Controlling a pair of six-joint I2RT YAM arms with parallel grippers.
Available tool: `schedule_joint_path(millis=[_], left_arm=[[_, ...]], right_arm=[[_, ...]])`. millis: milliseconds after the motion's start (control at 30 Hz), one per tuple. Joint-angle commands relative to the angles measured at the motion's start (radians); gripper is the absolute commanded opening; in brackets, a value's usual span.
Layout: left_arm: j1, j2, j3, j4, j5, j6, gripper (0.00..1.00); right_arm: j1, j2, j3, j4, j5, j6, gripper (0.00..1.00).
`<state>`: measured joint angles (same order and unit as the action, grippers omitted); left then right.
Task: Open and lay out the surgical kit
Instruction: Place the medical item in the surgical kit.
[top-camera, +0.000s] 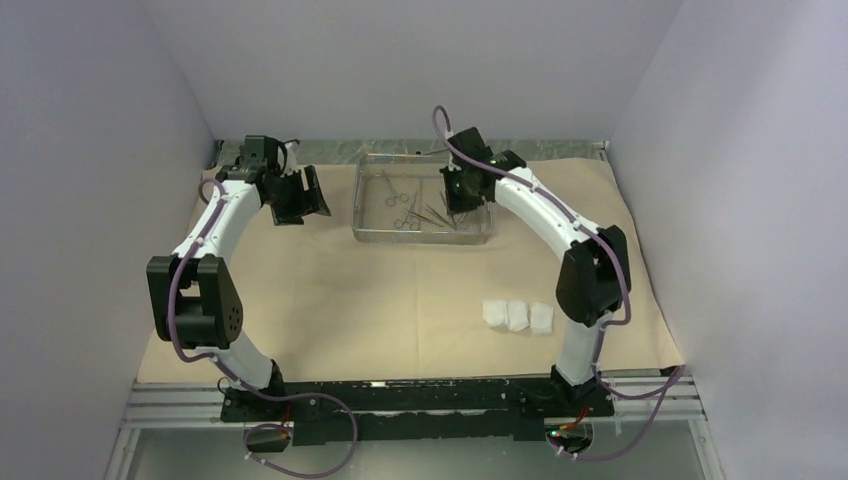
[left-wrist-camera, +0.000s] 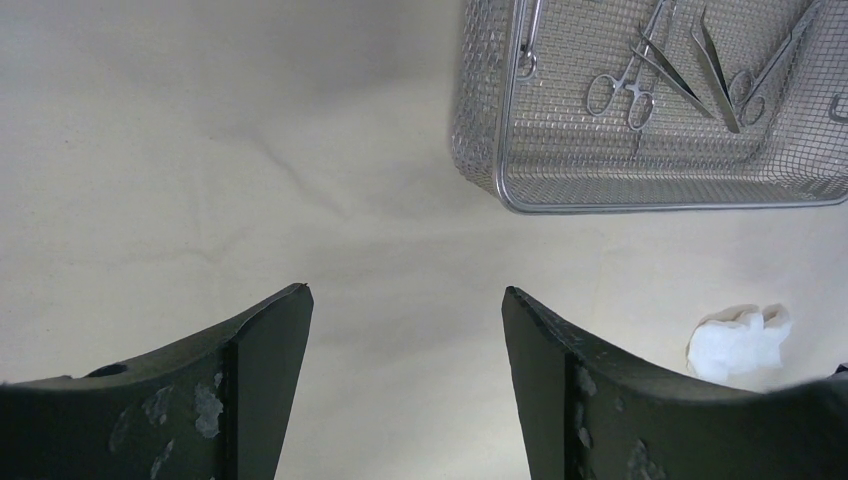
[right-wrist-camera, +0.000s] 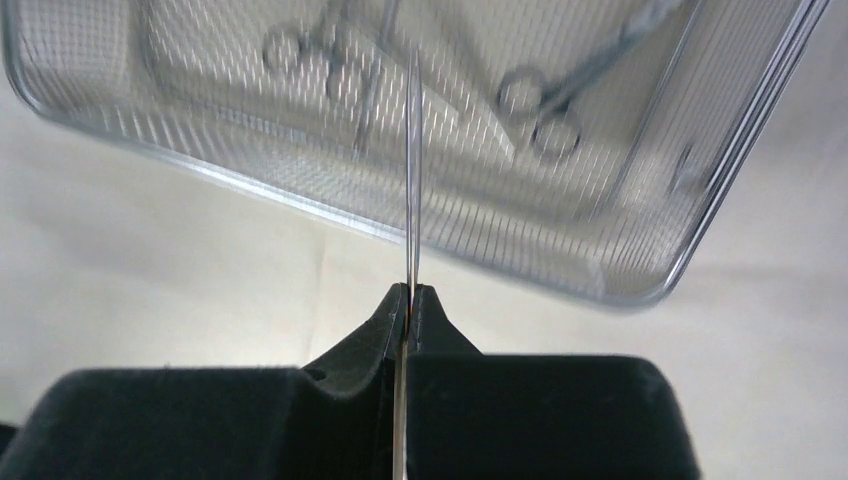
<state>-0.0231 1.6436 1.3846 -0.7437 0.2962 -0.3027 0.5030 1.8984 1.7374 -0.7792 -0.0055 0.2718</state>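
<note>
Left tool (left-wrist-camera: 405, 300) hangs open over the unfolded wrap (top-camera: 330, 300). The tray (top-camera: 420, 238), far centre, holds clamps (top-camera: 392, 190). Above it, the right tool (right-wrist-camera: 408, 292) pinches what looks like tweezers (right-wrist-camera: 412, 150). Gauze (top-camera: 517, 315) is laid out near right; the instruments are not yet.

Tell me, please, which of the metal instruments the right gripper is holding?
The thin straight one, seemingly the tweezers, pinched in the shut right gripper; the ring-handled clamps lie loose in the tray.
</note>
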Motion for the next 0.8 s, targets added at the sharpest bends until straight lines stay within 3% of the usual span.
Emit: schedule_joint_path(millis=[0,300,567,767], left_arm=[[-0.003,-0.07,-0.036,0.047,0.044,-0.02,0.76],[-0.003,-0.134,-0.098,0.092,0.093,-0.053,0.76],[-0.003,-0.168,-0.149,0.105,0.106,-0.068,0.76],[-0.003,-0.189,-0.144,0.078,0.09,-0.06,0.76]], right_arm=[[0.079,-0.168,-0.148,-0.063,0.066,0.235,0.0],[0.238,-0.377,-0.504,-0.103,0.211,0.567,0.0],[0.321,-0.293,-0.595,-0.076,0.225,0.632,0.0],[0.336,-0.196,-0.63,-0.014,0.145,0.651,0.0]])
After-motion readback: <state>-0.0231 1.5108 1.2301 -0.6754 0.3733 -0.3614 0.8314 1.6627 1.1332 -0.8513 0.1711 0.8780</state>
